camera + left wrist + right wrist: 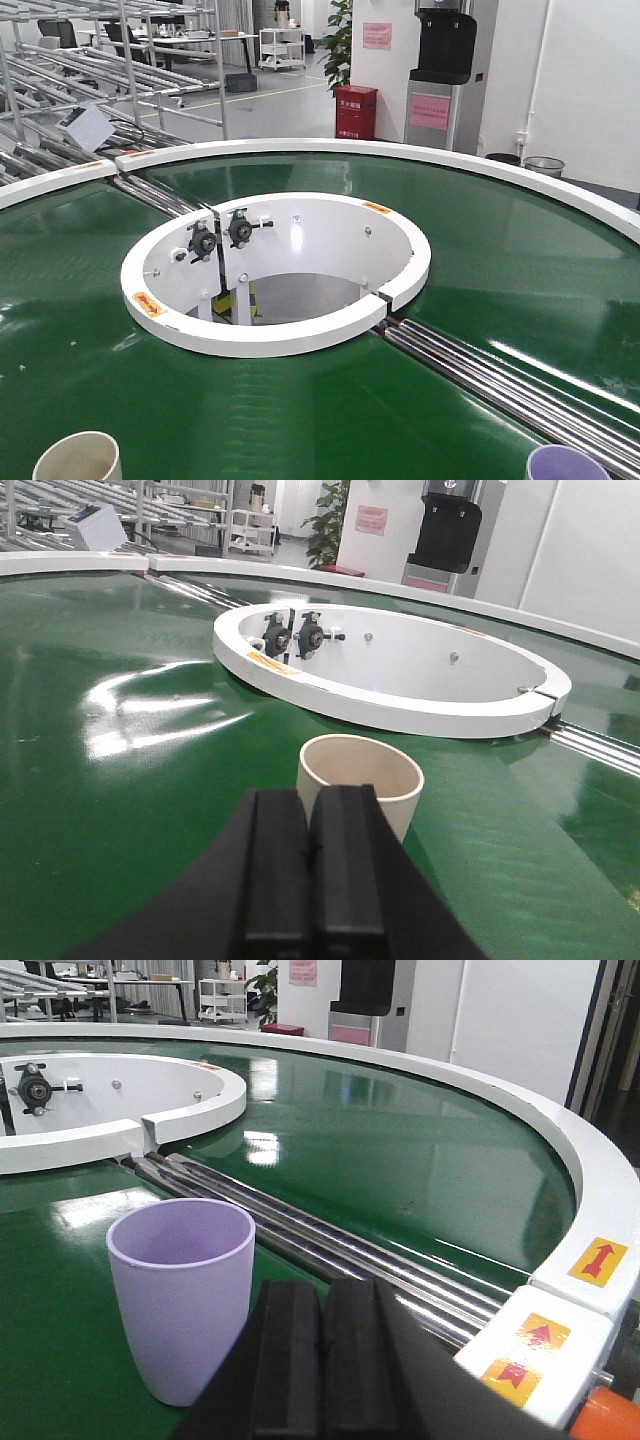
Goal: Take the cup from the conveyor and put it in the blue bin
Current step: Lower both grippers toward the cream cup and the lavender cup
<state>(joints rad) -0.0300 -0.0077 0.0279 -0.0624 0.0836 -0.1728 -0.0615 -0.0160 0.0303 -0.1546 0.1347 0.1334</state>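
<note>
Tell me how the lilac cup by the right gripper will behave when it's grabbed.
The lilac cup looks thin-walled and plastic, so probably light and fairly stiff. It stands upright and narrows toward its base, so a sideways nudge may tip it. Its smooth wall and the glossy belt suggest it could slip.

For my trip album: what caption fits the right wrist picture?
Shut right end effector close beside an upright lilac cup standing on the green conveyor, near its steel rollers.
</note>
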